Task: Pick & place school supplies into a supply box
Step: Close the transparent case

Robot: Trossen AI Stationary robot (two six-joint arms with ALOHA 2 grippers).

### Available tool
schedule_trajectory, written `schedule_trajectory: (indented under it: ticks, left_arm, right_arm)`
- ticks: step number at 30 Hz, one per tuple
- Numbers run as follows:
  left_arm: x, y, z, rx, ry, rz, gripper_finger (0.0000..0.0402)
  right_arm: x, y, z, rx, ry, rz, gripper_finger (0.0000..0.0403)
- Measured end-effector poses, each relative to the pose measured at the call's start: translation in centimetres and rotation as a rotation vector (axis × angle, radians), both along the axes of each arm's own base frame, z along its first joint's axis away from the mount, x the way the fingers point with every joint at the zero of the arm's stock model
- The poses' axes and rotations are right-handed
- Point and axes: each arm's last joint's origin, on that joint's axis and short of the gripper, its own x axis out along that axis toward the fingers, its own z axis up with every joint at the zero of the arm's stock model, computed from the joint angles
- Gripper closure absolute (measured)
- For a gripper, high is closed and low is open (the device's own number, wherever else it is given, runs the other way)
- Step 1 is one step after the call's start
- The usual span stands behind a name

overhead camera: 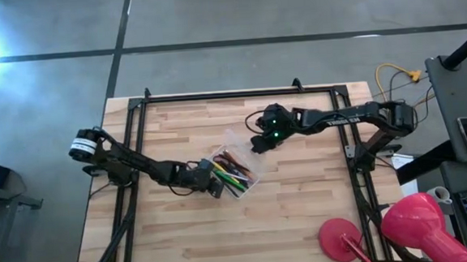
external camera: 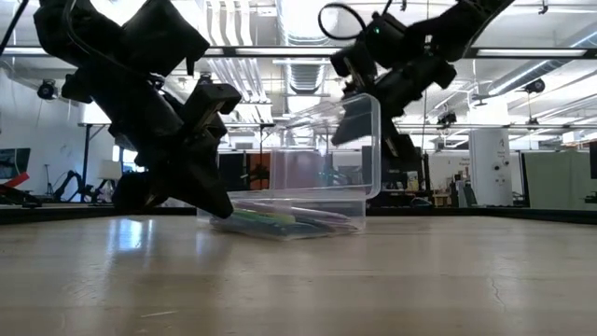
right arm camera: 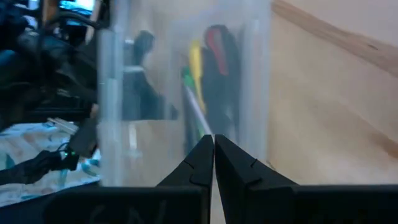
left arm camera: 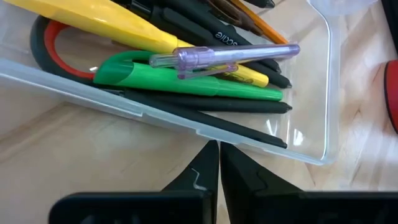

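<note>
Left gripper [left arm camera: 217, 163]: jaws pressed together, empty, at the near wall of the supply box [overhead camera: 237, 168], table centre. Right gripper [right arm camera: 213, 155]: jaws pressed together on the raised clear lid [external camera: 359, 149], at the box's one o'clock. School supplies [left arm camera: 205, 68] lie inside: green and yellow pens, lilac pen, dark pens, red-handled scissors. Step in hand, as judged: closing the box; lower the lid evenly while the left gripper braces the wall. Surface: pale wood-plank table [overhead camera: 183, 240]; pink-red round objects at five o'clock. Room: workshop, bright ceiling lights.
</note>
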Motion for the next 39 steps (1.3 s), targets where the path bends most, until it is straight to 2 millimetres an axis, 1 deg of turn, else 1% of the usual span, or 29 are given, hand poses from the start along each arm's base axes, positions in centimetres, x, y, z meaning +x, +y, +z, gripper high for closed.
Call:
schedule_trajectory:
  ticks: [6, 10, 14, 21, 27, 32, 36, 39]
  left_arm:
    - [0.2, 0.0, 0.3, 0.014, -0.009, -0.014, 0.0402]
    - [0.4, 0.0, 0.5, 0.028, -0.018, -0.007, 0.0402]
    - [0.4, 0.0, 0.5, 0.035, -0.02, 0.002, 0.0402]
    - [0.4, 0.1, 0.5, 0.051, -0.023, 0.021, 0.0402]
    - [0.4, 0.2, 0.7, 0.061, -0.029, 0.036, 0.0402]
    - [0.2, 0.3, 1.1, 0.075, -0.032, 0.028, 0.0401]
    - [0.1, 0.3, 1.4, 0.077, -0.043, 0.028, 0.0401]
    - [0.1, 0.3, 1.5, 0.077, -0.051, 0.028, 0.0401]
  right_arm:
    - [1.1, 0.6, 1.8, -0.019, -0.056, 0.025, 0.0394]
    - [1.6, 1.4, 2.1, -0.024, -0.063, 0.046, 0.0394]
    - [2.3, 2.7, 0.9, -0.046, -0.014, 0.027, 0.0394]
    - [3.5, 5.3, -1.8, -0.009, 0.062, 0.083, 0.0394]
    - [4.4, 6.6, -3.9, 0.02, 0.096, 0.099, 0.0394]
    - [4.9, 7.2, -4.6, 0.037, 0.084, 0.111, 0.0394]
    - [4.9, 7.2, -4.5, 0.037, 0.076, 0.111, 0.0394]
    - [5.1, 7.1, -4.1, 0.04, 0.041, 0.093, 0.0394]
